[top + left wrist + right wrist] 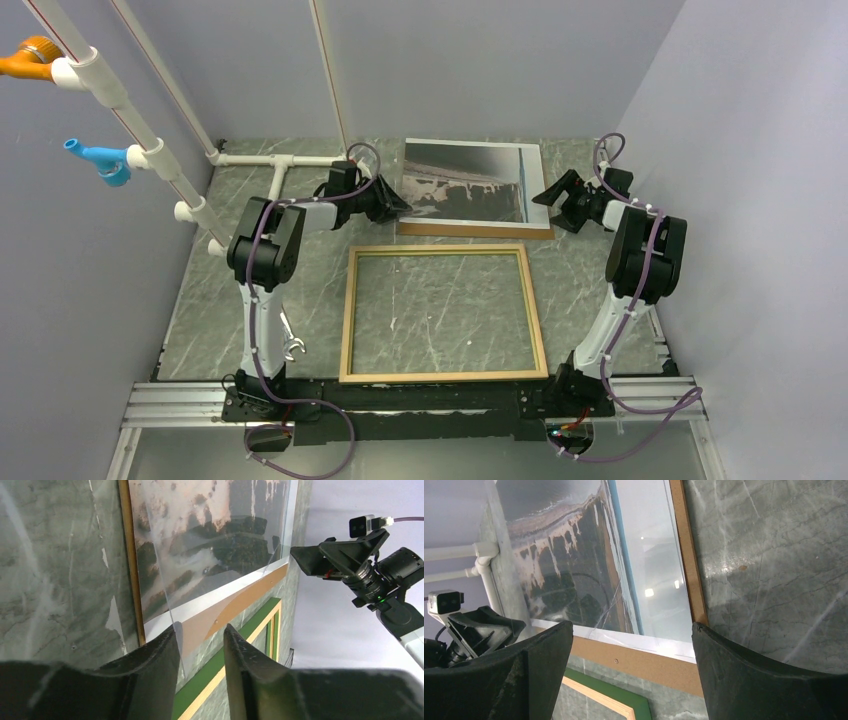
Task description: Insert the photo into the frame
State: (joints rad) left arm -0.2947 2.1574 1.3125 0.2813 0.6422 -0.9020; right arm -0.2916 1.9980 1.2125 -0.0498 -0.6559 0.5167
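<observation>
The frame lies flat mid-table, tan face up, its green edge showing in the wrist views. Behind it the photo rests on a brown backing board. A clear sheet covers the photo, and its near-left corner curls up. My left gripper is at that corner, jaws partly apart, the raised corner against the inner face of one finger. My right gripper hovers wide open over the photo's near-right corner, holding nothing.
White pipes run along the back left, with an orange fitting and a blue fitting on the slanted poles. Grey walls close in the back and both sides. A metal rail lines the near edge.
</observation>
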